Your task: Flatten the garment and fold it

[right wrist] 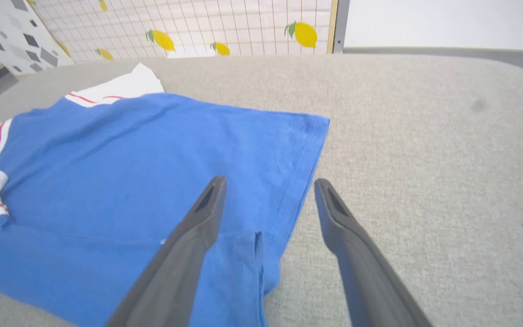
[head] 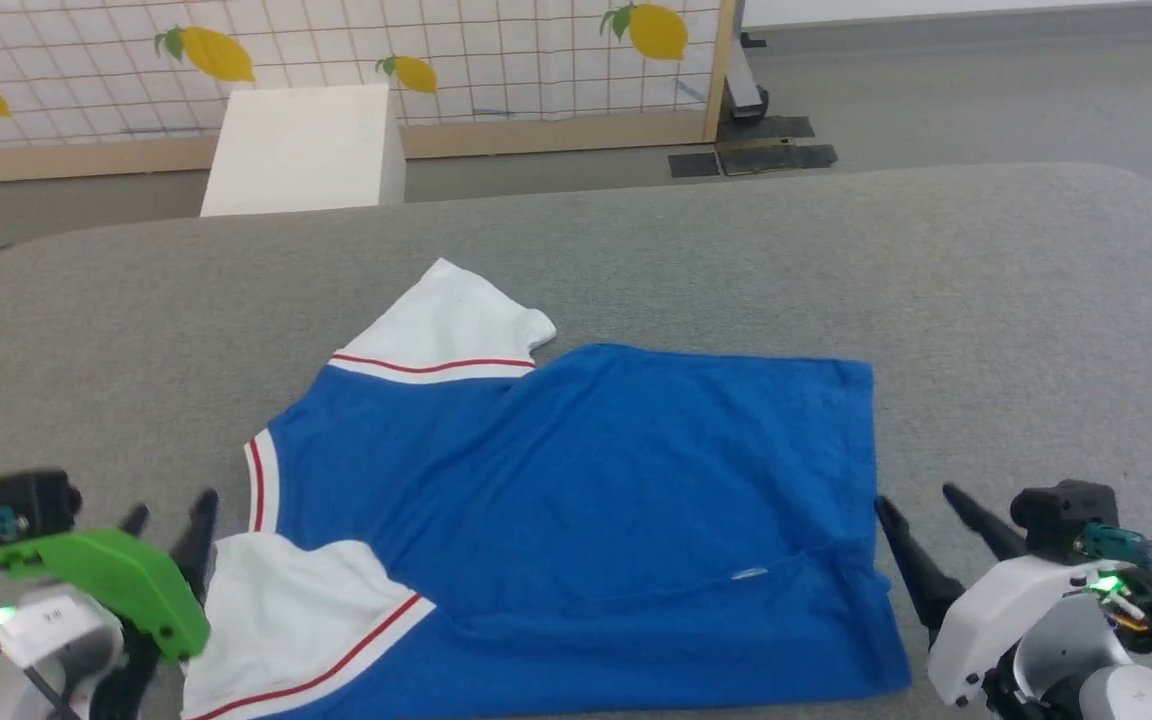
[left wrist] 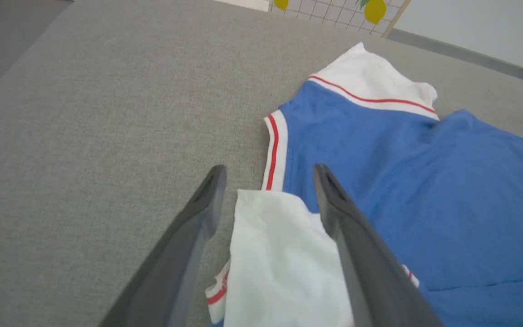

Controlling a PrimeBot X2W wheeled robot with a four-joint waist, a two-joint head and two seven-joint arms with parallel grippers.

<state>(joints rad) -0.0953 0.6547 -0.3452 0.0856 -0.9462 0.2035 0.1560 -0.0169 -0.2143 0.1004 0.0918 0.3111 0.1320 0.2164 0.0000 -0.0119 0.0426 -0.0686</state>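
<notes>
The garment [head: 596,500] lies flat on the grey table [head: 836,270], and both claws are wide open!
In the head view the blue body spreads across the middle, with the striped collar at 9 o'clock and the hem at 3. One white sleeve pokes out at 11, and the other lies at 7. The left gripper [head: 171,510] is at 8 o'clock, fingers spread, in the air just left of that near sleeve's corner. The right gripper [head: 916,500] is at 4 o'clock, fingers apart in the air just right of the hem edge, gripping nothing.

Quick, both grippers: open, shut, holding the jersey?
Left gripper: open, holding nothing, beside the white sleeve.
Right gripper: open, holding nothing, beside the hem of the jersey.
</notes>
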